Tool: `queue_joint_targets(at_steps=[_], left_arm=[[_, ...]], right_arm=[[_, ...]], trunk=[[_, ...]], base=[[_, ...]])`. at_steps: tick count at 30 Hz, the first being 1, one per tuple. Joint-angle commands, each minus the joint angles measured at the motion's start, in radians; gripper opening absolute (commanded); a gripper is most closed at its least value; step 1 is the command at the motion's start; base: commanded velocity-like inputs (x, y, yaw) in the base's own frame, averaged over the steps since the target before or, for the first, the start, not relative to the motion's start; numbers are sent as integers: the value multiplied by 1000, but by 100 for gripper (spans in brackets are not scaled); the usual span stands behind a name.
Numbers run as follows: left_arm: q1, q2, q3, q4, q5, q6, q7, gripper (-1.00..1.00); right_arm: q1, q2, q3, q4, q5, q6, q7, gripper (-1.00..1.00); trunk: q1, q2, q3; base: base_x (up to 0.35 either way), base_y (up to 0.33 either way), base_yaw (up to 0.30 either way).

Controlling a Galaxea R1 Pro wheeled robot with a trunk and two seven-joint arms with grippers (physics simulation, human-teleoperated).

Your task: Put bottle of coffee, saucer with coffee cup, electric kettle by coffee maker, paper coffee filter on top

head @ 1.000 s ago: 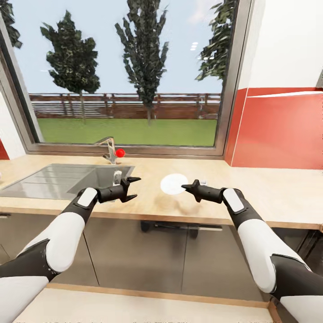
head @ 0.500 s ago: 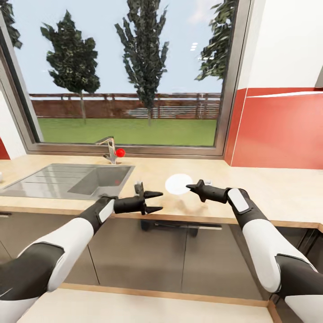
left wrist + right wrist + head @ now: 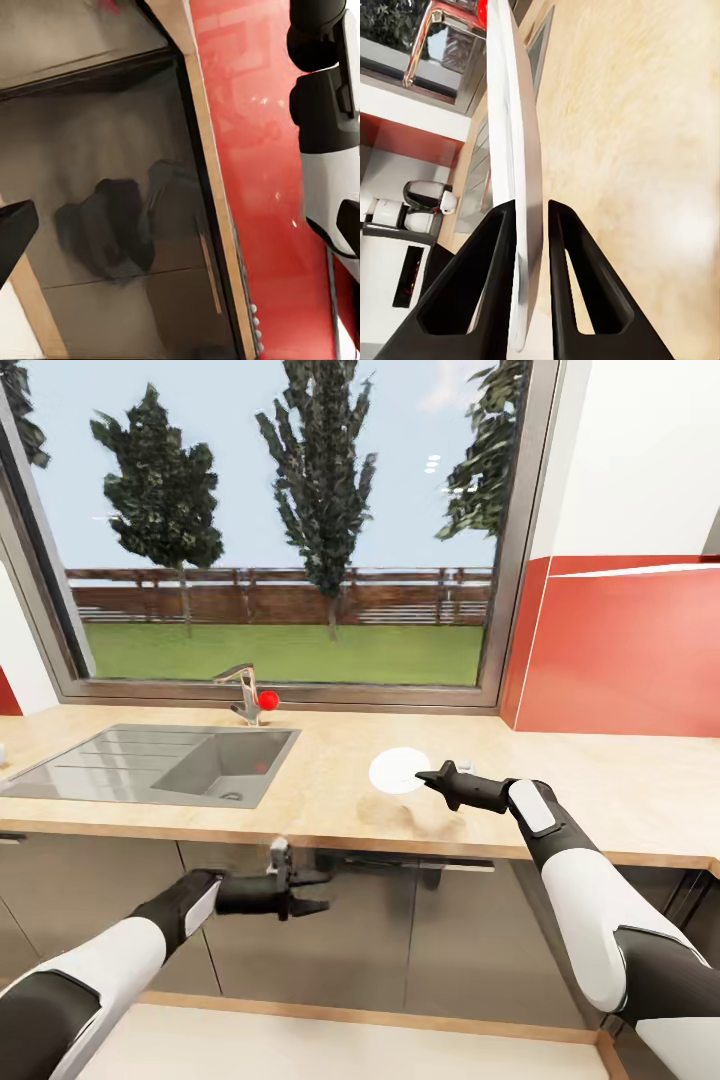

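The white saucer [image 3: 397, 770] hangs just over the wooden countertop [image 3: 620, 790], casting a faint shadow below it. My right gripper [image 3: 424, 775] is shut on the saucer's right rim. In the right wrist view the saucer [image 3: 514, 150] stands edge-on between the two black fingers [image 3: 484, 285]. My left gripper [image 3: 316, 892] is open and holds nothing, down below the counter's front edge, facing the grey cabinet doors [image 3: 300, 930]. In the left wrist view one of its fingertips [image 3: 15, 232] shows against a door. The other task things are out of view in the head view.
A steel sink [image 3: 130, 760] with a faucet [image 3: 243, 695] and red knob lies at the counter's left under a big window. A red wall panel [image 3: 620, 650] closes the right side. Far off, a dark appliance [image 3: 424, 195] with white items stands on a counter.
My left arm has dropped from over the counter to below its front edge, gripper still open. The right gripper with the saucer shifted slightly right, then held still.
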Motion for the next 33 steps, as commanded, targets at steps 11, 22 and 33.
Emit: queue_joint_targets(at_steps=[11,22,33], left_arm=[[282,180,-17,224,8,-275,-115,100],[525,263,77,243,78,-343,327,100],[539,266,277,243,103,-344,645,100]], right_arm=[[-1,-6,-1,0,5,6,54,-100],[-1,-11,4,-1,11,4,218,-100],[-1,-12,4,-1,11,4,220,-100]], trunk=[[0,-1,-1],[0,-1,-1],[0,-1,-1]], base=[[0,0,0],[0,0,0],[0,0,0]])
